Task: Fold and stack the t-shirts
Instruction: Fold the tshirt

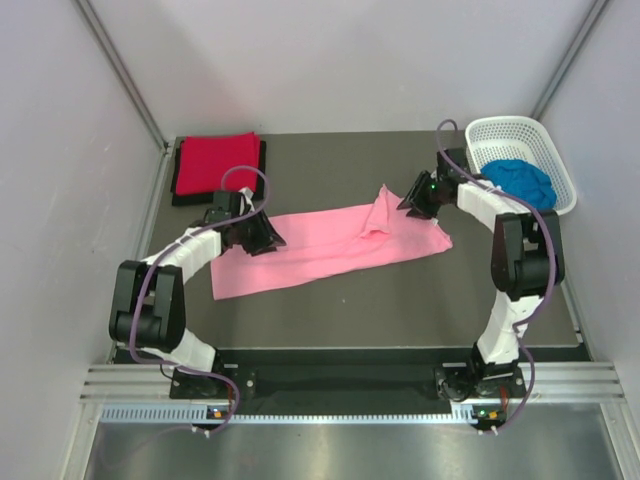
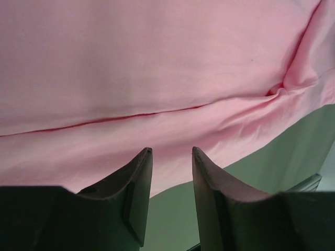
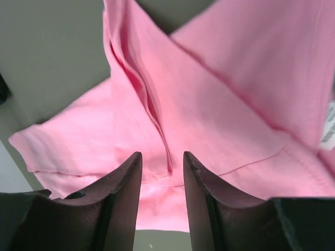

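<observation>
The pink t-shirt (image 1: 320,252) lies across the middle of the table as a long folded strip, with a bunched peak near its right end. My left gripper (image 1: 268,238) sits at the strip's left part, open and empty; in the left wrist view its fingers (image 2: 171,151) stand apart at the pink cloth's (image 2: 157,63) edge. My right gripper (image 1: 412,205) hovers by the peak, open, and the right wrist view shows pink folds (image 3: 220,104) beyond its parted fingers (image 3: 162,155). A folded red t-shirt (image 1: 215,165) rests on a black one (image 1: 180,200) at the far left. The blue t-shirt (image 1: 520,180) is crumpled in the basket.
The white lattice basket (image 1: 505,128) stands at the far right corner. Grey walls close in the table on the left, right and back. A metal rail runs along the near edge by the arm bases.
</observation>
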Controlling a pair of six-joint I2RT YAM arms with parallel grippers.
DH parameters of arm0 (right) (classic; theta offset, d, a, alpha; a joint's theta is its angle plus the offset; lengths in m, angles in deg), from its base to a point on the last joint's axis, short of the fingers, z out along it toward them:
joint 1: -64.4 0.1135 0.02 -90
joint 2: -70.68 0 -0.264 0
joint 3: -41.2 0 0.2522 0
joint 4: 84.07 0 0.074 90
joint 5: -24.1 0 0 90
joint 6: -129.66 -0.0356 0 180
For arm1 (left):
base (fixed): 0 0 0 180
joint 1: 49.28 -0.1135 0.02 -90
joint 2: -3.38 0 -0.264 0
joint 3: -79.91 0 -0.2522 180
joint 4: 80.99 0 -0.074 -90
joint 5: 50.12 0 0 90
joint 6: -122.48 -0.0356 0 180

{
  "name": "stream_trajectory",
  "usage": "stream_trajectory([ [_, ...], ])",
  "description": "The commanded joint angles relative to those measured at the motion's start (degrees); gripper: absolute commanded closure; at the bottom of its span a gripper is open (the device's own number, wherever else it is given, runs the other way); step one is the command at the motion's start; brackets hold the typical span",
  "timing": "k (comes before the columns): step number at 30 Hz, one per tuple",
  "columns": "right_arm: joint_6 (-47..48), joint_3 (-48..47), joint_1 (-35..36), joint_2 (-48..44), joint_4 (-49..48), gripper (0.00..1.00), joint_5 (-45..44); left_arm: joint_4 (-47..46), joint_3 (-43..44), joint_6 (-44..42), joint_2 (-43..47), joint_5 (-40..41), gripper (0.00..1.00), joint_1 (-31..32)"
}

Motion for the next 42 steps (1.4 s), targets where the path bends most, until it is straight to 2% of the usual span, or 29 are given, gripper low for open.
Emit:
stream_trajectory([
  [1,-4.39,6.12,2.88,-5.13,-3.85,0.62,-1.30,-4.39,-1.16,0.98,0.42,-3.82,0.59,0.12],
  [7,-14.93,14.04,6.31,-7.69,-10.09,0.60,-2.88,-4.92,-2.31,0.72,0.68,-4.52,0.59,0.12],
  [13,-20.31,16.78,8.60,-8.57,-12.74,0.59,-6.57,-4.22,-2.75,-0.15,1.04,-4.00,0.59,0.04],
  [21,-23.40,16.87,9.39,-7.88,-13.71,0.61,-8.16,-3.96,-2.66,-0.77,0.77,-3.73,0.60,0.04],
  [27,-23.93,16.61,9.39,-8.04,-13.02,0.68,-8.60,-4.04,-2.57,-0.68,0.68,-3.99,0.60,0.04],
  [30,-20.16,15.30,9.39,-9.36,-9.96,0.68,-9.82,-3.87,-2.49,-1.03,1.21,-4.08,0.60,0.04],
  [36,2.94,13.80,9.65,-11.82,-5.90,0.66,-14.39,-2.02,-1.69,-2.35,2.26,-4.17,0.60,0.04],
  [38,12.16,14.40,10.00,-12.44,-7.90,0.60,-12.04,-2.37,-1.78,-2.27,2.53,-5.04,0.60,0.04],
  [40,19.71,15.46,10.27,-13.06,-9.66,0.61,-8.09,-2.81,-1.96,-2.35,2.62,-5.93,0.60,0.12],
  [42,24.74,15.29,10.79,-13.14,-10.37,0.64,-7.72,-2.81,-1.96,-2.53,2.27,-6.80,0.60,0.04],
])
